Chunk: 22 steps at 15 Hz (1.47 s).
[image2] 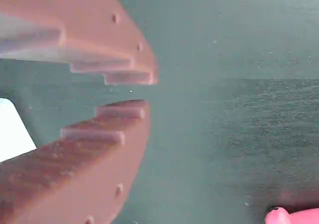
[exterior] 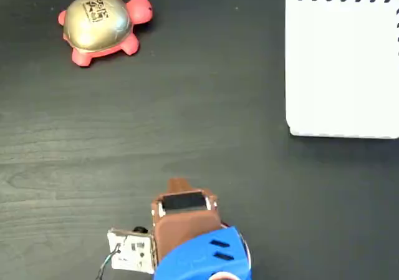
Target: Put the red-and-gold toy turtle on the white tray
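Note:
The red-and-gold toy turtle [exterior: 100,27] sits upright on the dark table at the top left of the fixed view, gold shell up, head pointing right. The white tray [exterior: 343,68] lies at the top right, black slanted stripes along its far edge. My gripper [exterior: 179,184] is low in the middle, far from both, with its brown tip pointing up the picture. In the wrist view the gripper [image2: 144,92] has its toothed fingers [image2: 114,129] almost together, nothing between them. A coral-red bit of the turtle [image2: 291,216] shows at the bottom right, and a white corner of the tray [image2: 12,131] at the left.
The dark wood-grain table [exterior: 206,124] spreads between the turtle, the tray and the arm. A small white circuit board with wires [exterior: 132,250] is mounted beside the blue arm body [exterior: 206,258] at the bottom edge.

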Motion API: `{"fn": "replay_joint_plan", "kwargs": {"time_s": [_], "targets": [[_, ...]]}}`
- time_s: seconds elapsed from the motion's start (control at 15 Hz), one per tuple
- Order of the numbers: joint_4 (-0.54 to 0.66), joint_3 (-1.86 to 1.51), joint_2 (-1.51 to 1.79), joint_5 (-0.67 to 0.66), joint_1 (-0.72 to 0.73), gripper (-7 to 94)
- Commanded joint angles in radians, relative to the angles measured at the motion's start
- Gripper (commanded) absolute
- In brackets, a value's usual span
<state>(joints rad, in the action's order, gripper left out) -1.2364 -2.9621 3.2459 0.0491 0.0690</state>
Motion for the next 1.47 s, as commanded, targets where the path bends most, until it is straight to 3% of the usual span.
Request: {"fn": "replay_joint_plan", "kwargs": {"time_s": [0.0, 1.2, 1.4], "targets": [[-0.020, 0.037, 0.005, 0.012, 0.014, 0], [-0.020, 0.037, 0.005, -0.014, 0.046, 0], [0.152, 0.132, -0.247, -0.049, 0.046, 0]]}}
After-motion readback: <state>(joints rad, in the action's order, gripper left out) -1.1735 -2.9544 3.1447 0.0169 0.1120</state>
